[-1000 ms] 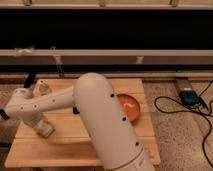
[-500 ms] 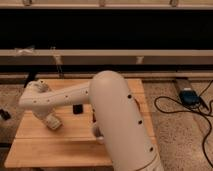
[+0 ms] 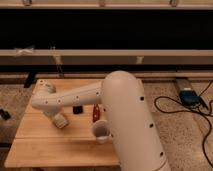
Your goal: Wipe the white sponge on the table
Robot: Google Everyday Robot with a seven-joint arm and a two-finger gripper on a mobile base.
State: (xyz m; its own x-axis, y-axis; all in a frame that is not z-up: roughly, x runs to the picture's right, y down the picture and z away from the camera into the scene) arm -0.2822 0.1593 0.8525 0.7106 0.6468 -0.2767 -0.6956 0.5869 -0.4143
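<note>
Gripper [image 3: 61, 120] is sitting low over the left of the wooden surface [image 3: 45, 146], jaws clenched. We are not seeing the white sponge; it may be hidden underneath. We are counting one cup [image 3: 101, 131], one dark block [image 3: 77, 109] and one reddish item [image 3: 96, 113].

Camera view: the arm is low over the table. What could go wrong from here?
The gripper, shut, is down at the table, toward its left side in the view. A stroke toward the small black object and the red item might push them. The cup stands beside the thick arm link, so a swing could tip it. The white sponge is not clearly visible, so contact is uncertain.
</note>
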